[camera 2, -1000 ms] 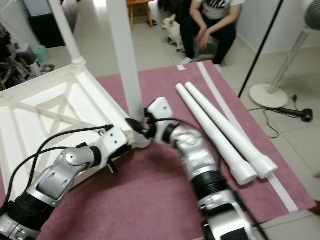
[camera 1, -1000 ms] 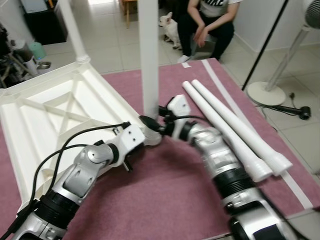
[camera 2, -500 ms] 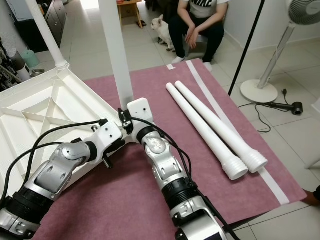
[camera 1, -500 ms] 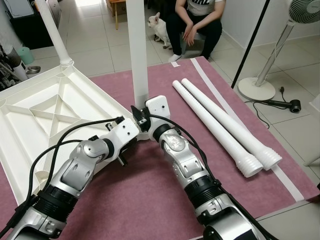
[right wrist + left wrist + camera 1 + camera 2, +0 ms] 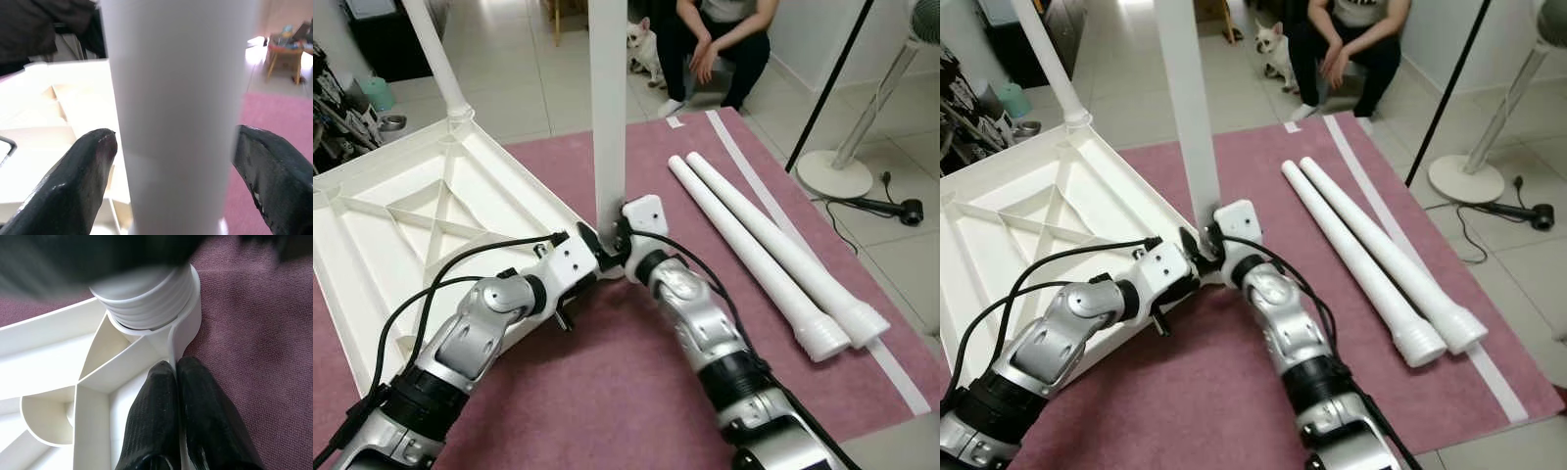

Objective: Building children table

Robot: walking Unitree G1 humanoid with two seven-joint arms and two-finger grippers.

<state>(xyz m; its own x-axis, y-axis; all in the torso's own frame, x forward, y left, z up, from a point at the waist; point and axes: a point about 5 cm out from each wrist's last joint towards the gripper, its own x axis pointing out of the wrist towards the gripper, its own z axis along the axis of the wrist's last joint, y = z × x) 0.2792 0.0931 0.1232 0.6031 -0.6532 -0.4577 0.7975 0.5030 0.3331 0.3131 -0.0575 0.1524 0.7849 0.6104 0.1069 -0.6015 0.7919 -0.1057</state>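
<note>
White plastic leg point(image 5: 608, 108) stands upright in the near corner socket of the upturned tabletop point(image 5: 406, 220); right gripper point(image 5: 176, 166) straddles it, fingers spread, while left gripper point(image 5: 177, 377) pinches the corner rim.

A white plastic children's tabletop point(image 5: 401, 235) lies upside down on the left, its ribbed underside facing up. Two white legs stand upright in its corner sockets: one point(image 5: 608, 108) at the near right corner, its threaded end point(image 5: 146, 296) seated in the socket, another point(image 5: 435, 54) at the far corner. Two more loose legs point(image 5: 764, 250) lie side by side to the right, touching, ribbed ends nearest.
</note>
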